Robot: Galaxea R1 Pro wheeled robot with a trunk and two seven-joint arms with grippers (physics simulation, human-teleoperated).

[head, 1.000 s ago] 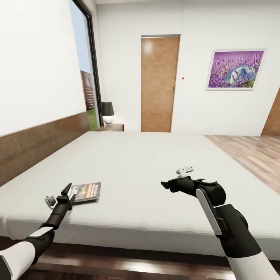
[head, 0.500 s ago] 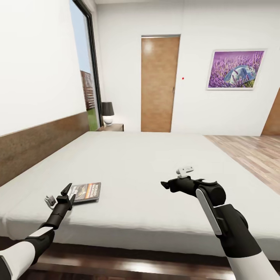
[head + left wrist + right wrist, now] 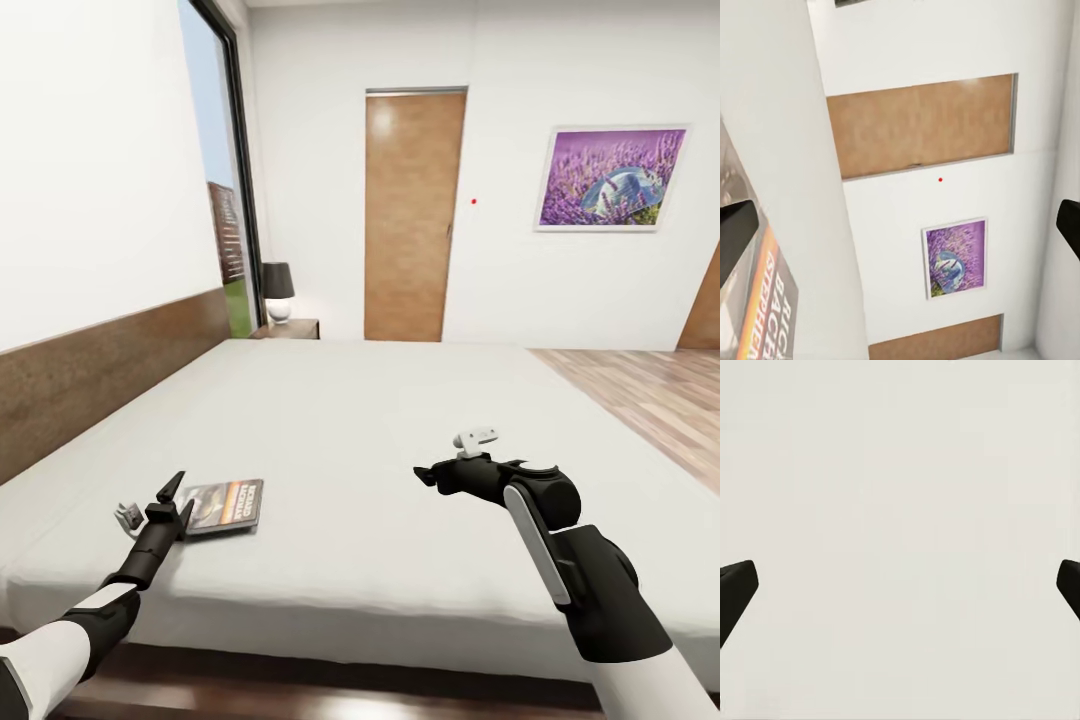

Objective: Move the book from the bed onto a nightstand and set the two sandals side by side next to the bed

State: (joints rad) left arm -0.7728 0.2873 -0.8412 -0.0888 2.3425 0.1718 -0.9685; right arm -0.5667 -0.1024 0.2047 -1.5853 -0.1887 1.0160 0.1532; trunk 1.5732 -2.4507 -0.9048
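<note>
The book [image 3: 224, 502], dark with an orange band, lies flat on the off-white bed [image 3: 380, 440] near its front left corner. My left gripper [image 3: 178, 495] is open, its fingertips right beside the book's left edge; the left wrist view catches the cover [image 3: 766, 307] at the frame's edge. My right gripper [image 3: 424, 475] is open above the bare mattress [image 3: 900, 525], well right of the book. A dark nightstand [image 3: 290, 328] stands at the far end of the headboard [image 3: 100, 375]. The sandals are out of view.
A small lamp [image 3: 277, 290] with a dark shade sits on the nightstand. A wooden door [image 3: 405, 215] and a purple picture [image 3: 611, 178] are on the far wall. A tall window [image 3: 222, 190] is at the left. Wood floor [image 3: 640, 385] runs along the bed's right side.
The whole view has shifted slightly, so the camera moved a little; the book now sits a touch lower in the picture. Both grippers hold the same poses.
</note>
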